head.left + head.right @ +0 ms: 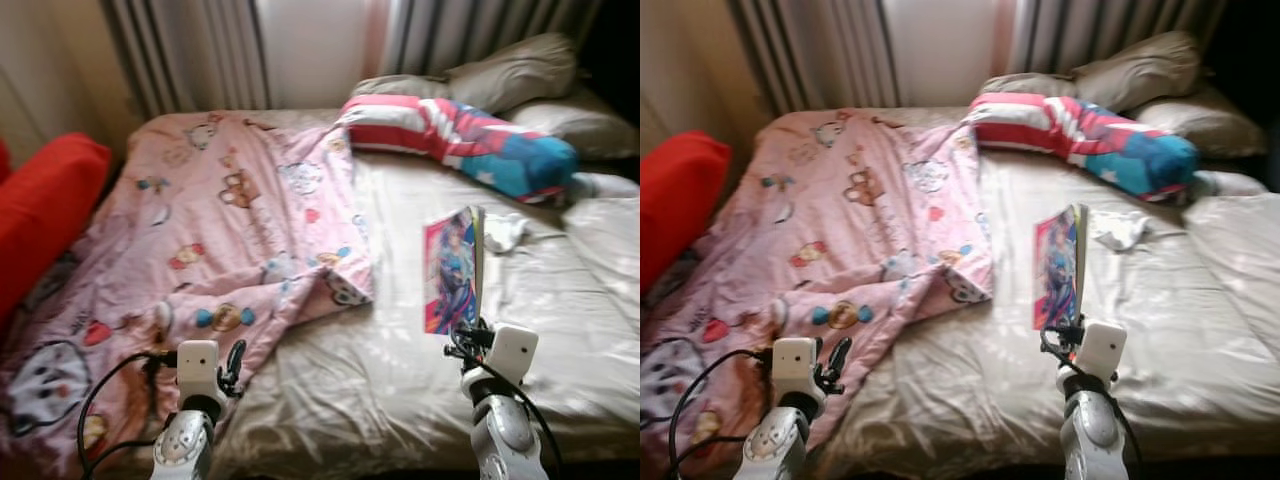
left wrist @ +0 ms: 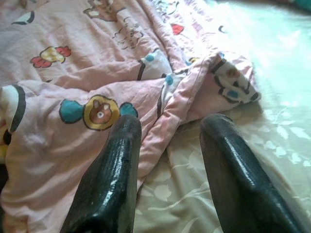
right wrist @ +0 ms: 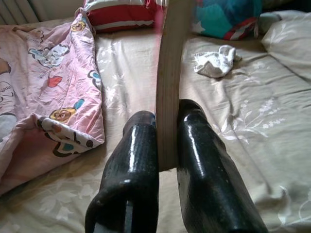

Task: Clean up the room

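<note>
My right gripper [image 1: 468, 338] is shut on a book [image 1: 452, 270] with a colourful illustrated cover, holding it upright on its edge above the beige sheet. In the right wrist view the book's page edge [image 3: 169, 82] runs up between the two black fingers [image 3: 136, 160]. My left gripper [image 1: 236, 362] is open, low over the lower edge of the pink cartoon-print blanket [image 1: 220, 220]; the wrist view shows its fingers [image 2: 116, 165] straddling the blanket's folded hem [image 2: 184, 97]. A small white sock [image 3: 214, 60] lies on the sheet beyond the book.
A red, white and blue long pillow [image 1: 460, 135] lies across the head of the bed [image 1: 400, 380], with beige pillows [image 1: 520, 70] behind it. A red cushion [image 1: 40, 200] sits at the left. Curtains [image 1: 190, 50] hang behind.
</note>
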You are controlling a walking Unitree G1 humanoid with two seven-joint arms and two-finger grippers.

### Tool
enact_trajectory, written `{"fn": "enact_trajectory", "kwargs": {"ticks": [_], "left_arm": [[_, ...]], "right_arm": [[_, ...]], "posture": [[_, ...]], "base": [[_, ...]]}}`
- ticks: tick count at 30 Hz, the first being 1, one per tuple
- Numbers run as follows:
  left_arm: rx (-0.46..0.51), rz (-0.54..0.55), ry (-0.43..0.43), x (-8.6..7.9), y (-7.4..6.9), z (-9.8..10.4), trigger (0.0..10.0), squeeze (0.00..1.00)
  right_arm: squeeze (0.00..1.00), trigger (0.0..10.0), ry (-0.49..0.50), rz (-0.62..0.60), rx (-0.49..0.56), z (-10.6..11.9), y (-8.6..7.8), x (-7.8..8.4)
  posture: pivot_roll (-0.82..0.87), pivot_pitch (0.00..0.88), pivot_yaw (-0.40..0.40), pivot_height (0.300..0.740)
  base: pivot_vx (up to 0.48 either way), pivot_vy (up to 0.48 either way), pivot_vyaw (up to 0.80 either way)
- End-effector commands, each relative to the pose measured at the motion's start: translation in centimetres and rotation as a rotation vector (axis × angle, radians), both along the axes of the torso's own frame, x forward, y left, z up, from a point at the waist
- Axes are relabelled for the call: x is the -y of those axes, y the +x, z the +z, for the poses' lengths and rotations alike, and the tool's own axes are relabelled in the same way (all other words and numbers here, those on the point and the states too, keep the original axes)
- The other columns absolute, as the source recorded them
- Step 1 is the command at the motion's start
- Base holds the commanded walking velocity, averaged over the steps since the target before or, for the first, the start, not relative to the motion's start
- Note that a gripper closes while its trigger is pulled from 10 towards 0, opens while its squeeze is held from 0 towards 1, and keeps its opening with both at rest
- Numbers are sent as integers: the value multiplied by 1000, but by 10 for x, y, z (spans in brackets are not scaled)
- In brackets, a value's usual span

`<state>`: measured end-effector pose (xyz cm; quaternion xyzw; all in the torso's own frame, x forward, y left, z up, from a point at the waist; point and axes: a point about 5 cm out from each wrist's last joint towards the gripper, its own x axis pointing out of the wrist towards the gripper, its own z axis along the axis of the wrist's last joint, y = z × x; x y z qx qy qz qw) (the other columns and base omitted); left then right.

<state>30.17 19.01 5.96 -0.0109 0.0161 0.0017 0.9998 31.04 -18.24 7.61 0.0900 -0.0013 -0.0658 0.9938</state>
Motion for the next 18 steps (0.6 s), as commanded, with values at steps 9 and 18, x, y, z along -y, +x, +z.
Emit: {"fn": "enact_trajectory", "kwargs": {"ticks": [9, 18], "left_arm": [[-32, 17, 4, -5, -4, -7, 10000, 0], [-33, 17, 5, -5, -4, -7, 10000, 0]], "right_arm": [[0, 10000, -2, 43, 9, 4, 3, -6], [0, 10000, -17, 57, 0, 3, 3, -7]], "posture": [[-21, 217, 10, 740], [-22, 217, 11, 740]], "base": [[0, -267, 0], [0, -265, 0]]}}
